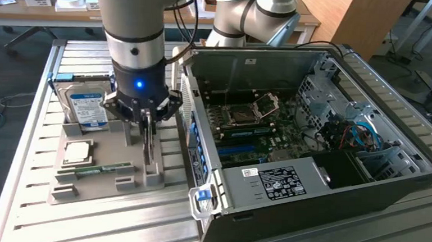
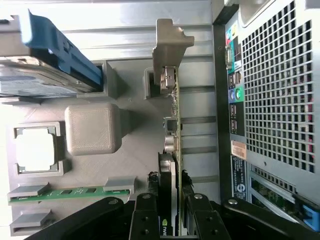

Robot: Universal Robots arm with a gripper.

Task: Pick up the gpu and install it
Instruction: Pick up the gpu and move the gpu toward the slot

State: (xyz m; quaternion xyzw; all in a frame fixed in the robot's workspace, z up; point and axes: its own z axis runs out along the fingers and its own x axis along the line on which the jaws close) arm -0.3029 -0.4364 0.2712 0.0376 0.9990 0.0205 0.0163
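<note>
My arm [image 1: 135, 37] points straight down over the grey tray [image 1: 84, 189], and its gripper [image 2: 171, 202] pinches the gpu [image 2: 174, 120] — one card, standing on edge in the tray, just beside the open computer case [image 1: 311, 160]. The fingers [image 2: 145, 215] hide the card's near end. Also racked — one hard drive [image 1: 86, 104], one memory stick [image 1: 100, 169], one processor [image 1: 77, 152].

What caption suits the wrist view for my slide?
Fingers clamp the upright gpu in its gray holder, beside the computer case.
</note>
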